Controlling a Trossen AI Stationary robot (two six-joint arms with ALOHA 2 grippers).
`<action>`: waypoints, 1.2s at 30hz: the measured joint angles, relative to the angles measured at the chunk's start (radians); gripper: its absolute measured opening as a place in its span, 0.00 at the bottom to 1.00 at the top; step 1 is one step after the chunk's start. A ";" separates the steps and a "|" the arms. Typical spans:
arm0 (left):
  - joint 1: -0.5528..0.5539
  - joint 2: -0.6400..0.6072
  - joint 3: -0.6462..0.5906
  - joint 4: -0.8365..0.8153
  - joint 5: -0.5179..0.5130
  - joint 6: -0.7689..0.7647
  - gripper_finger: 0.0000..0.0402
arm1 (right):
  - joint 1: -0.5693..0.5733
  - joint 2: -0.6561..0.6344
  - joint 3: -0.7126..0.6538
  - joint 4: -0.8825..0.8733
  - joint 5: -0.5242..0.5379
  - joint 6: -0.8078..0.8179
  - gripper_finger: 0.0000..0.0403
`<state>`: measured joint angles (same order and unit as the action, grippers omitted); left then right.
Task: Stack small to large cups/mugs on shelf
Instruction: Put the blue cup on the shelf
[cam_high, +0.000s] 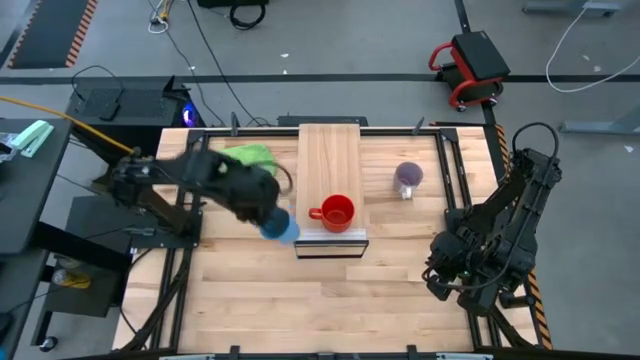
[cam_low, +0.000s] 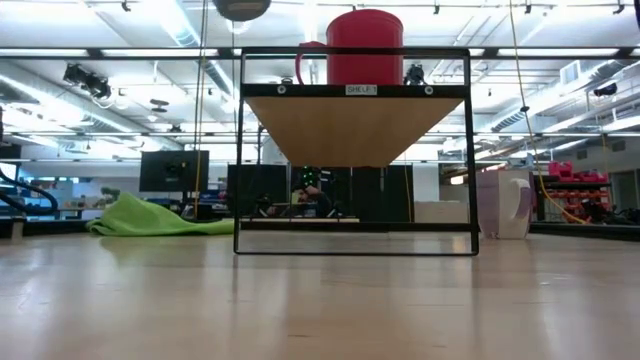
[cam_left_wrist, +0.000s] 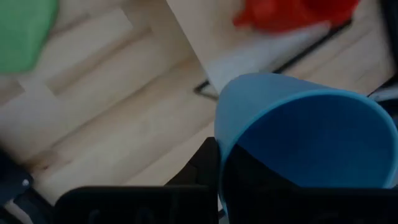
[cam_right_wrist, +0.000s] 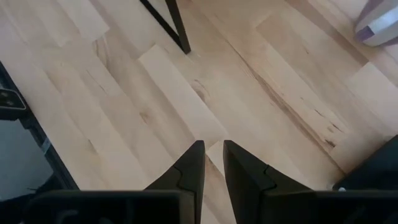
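left gripper fingers clamped on the blue cup, just beside the shelf; right gripper fingers slightly apart.

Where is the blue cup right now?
The blue cup is held in the left gripper, up off the table just left of the shelf, close to the red mug standing at the shelf's front end.

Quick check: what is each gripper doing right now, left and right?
Left gripper: shut on the blue cup, beside the shelf.
Right gripper: holds nothing, a narrow gap between its fingers, parked at the table's right edge.
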<state>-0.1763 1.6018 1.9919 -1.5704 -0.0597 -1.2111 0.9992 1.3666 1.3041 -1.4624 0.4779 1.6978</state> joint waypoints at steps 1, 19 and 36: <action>0.026 -0.016 0.000 -0.001 0.000 0.014 0.03 | 0.000 0.000 0.000 0.000 0.000 0.000 0.16; 0.550 0.012 0.001 0.172 0.045 0.503 0.03 | -0.072 -0.001 0.000 0.001 0.001 0.113 0.16; 0.580 0.163 0.001 0.252 0.111 0.700 0.03 | -0.194 -0.001 0.000 0.004 0.001 0.135 0.15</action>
<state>0.4039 1.7651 1.9925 -1.3188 0.0516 -0.5114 0.8053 1.3659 1.3041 -1.4586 0.4789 1.8324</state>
